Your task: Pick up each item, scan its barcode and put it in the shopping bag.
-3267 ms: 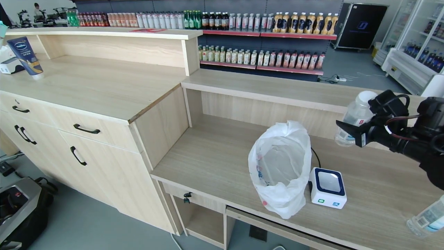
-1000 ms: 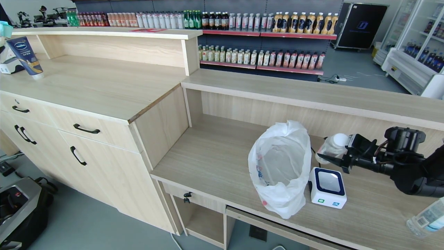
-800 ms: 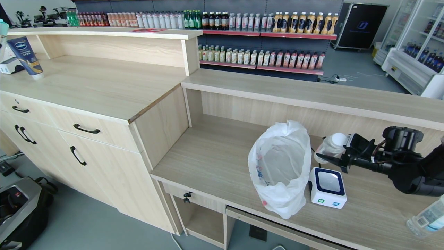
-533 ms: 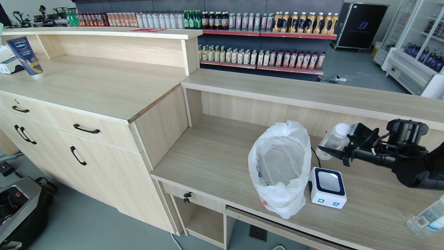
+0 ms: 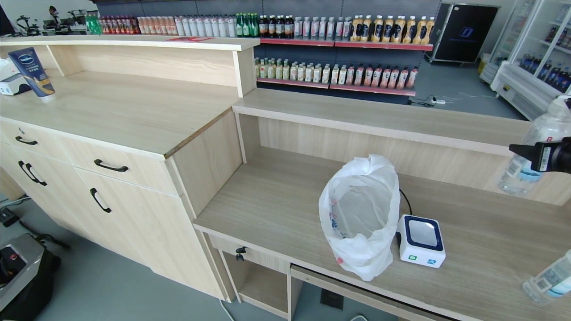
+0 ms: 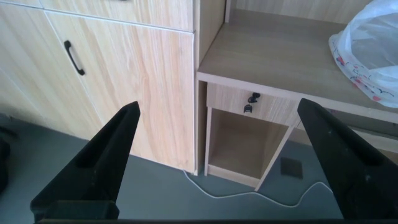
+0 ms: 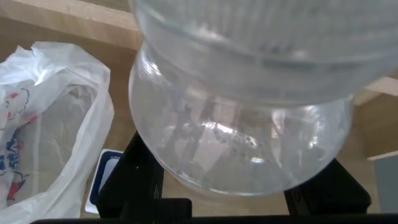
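My right gripper [image 5: 530, 154] is shut on a clear water bottle [image 5: 547, 128] and holds it nearly upright in the air at the far right, above the lower counter [image 5: 276, 196] and in front of the raised ledge. In the right wrist view the bottle [image 7: 249, 106] sits between the two black fingers [image 7: 140, 186], with the white shopping bag [image 7: 56, 124] and the scanner [image 7: 107, 177] below. The bag [image 5: 359, 214] stands open on the counter, and the white scanner [image 5: 421, 240] is right beside it. My left gripper [image 6: 217, 155] hangs open over the floor beside the counter, holding nothing.
A second clear bottle [image 5: 551, 278] lies at the counter's front right corner. A blue tube [image 5: 33, 71] stands on the higher counter at far left. A raised ledge [image 5: 379, 116] runs behind the lower counter. The lower counter left of the bag is bare.
My right gripper has lifted the bottle from just above the scanner and carried it up and to the right, turning it more upright. The bag and the scanner have stayed put.
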Controlling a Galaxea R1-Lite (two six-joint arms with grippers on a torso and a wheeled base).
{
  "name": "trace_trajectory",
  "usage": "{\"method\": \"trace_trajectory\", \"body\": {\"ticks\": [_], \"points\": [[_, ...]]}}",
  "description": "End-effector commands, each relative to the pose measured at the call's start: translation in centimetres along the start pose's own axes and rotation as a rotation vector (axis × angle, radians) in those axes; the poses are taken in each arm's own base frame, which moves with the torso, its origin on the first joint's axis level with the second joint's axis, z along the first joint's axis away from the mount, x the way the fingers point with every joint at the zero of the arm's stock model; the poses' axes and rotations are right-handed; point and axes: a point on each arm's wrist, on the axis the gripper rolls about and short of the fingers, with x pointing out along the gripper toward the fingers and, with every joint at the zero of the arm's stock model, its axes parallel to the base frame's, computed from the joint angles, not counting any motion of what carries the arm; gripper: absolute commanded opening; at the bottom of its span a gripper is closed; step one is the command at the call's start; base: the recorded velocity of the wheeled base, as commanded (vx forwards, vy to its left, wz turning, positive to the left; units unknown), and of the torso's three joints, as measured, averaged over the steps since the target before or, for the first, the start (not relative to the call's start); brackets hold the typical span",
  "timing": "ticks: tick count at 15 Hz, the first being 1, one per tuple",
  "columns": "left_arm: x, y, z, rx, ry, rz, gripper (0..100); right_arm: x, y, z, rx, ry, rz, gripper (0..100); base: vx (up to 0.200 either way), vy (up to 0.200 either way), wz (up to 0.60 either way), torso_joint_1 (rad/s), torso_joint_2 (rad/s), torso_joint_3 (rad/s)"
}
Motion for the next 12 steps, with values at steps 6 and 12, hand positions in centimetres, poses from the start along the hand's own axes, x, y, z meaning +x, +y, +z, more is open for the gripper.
{"method": "trace_trajectory", "body": {"ticks": [6, 12], "points": [[0.0, 0.0, 0.0, 0.000, 0.001, -0.001, 100, -7.9, 1.2, 0.7, 0.095, 0.014, -0.088, 0, 0.000, 0.000, 0.10, 0.000, 0.00, 0.000], [0.0, 0.0, 0.0, 0.000, 0.001, -0.001, 100, -2.5, 2.9, 0.8, 0.085, -0.070, 0.007, 0, 0.000, 0.000, 0.50, 0.001, 0.00, 0.004]]}}
